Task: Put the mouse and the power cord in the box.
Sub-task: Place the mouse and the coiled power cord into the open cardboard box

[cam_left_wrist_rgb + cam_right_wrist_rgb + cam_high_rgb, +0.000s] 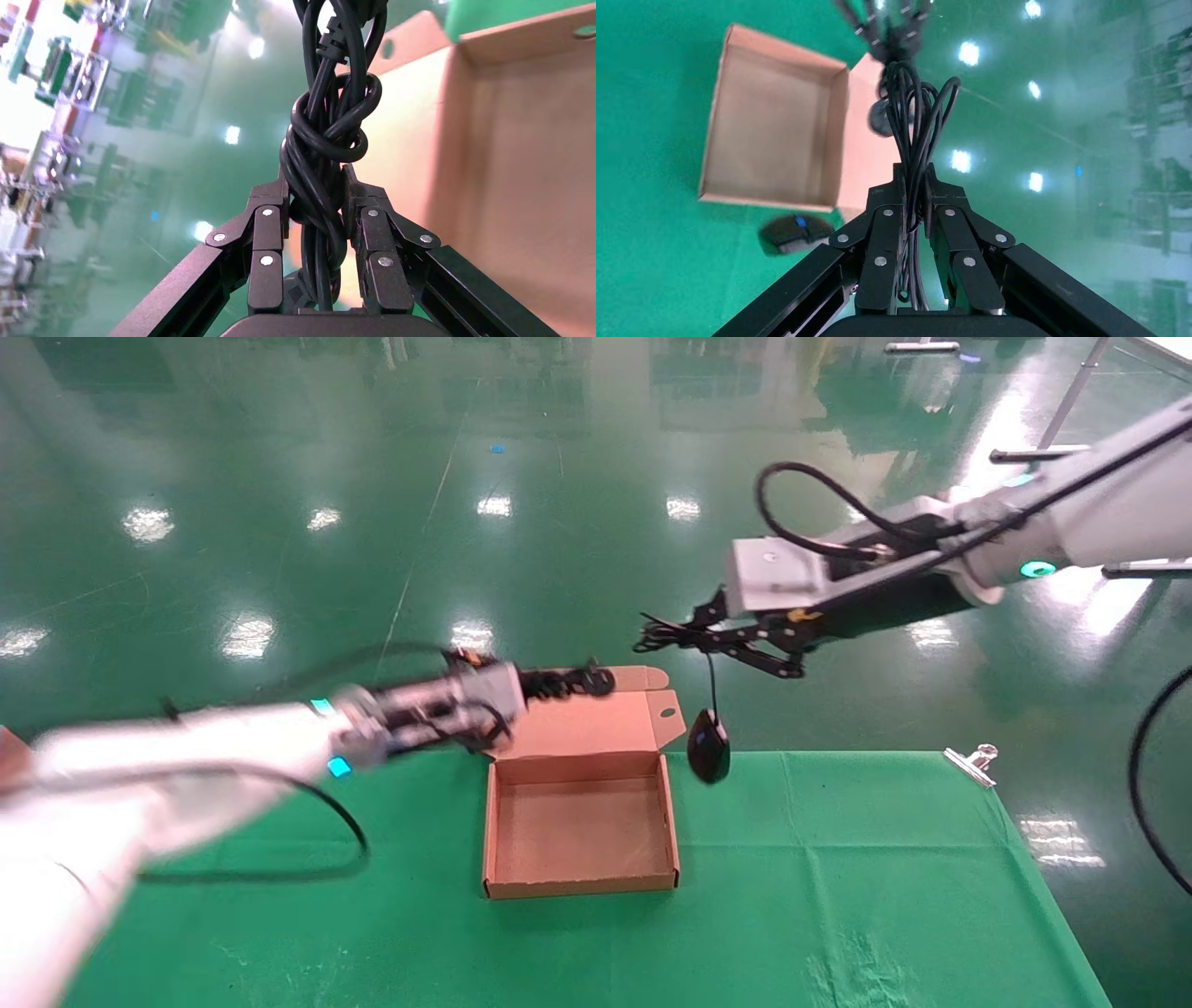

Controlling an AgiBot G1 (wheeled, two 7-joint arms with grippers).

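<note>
A silver clip (971, 765) sits at the far right edge of the green cloth (838, 896). The box (581, 831) lies open. The left gripper (316, 232) pinches the power cord (325, 140) above the lid. The right gripper (914, 210) pinches the thin cable (912, 140), and the mouse (709, 745) hangs below, clear of the cloth.

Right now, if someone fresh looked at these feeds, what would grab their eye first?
Probably the mouse dangling by its thin cable from the right gripper, hanging just beside the open box on the green table. Next, the left gripper shut on the knotted power cord, held over the box's raised lid. The box itself holds nothing yet.
</note>
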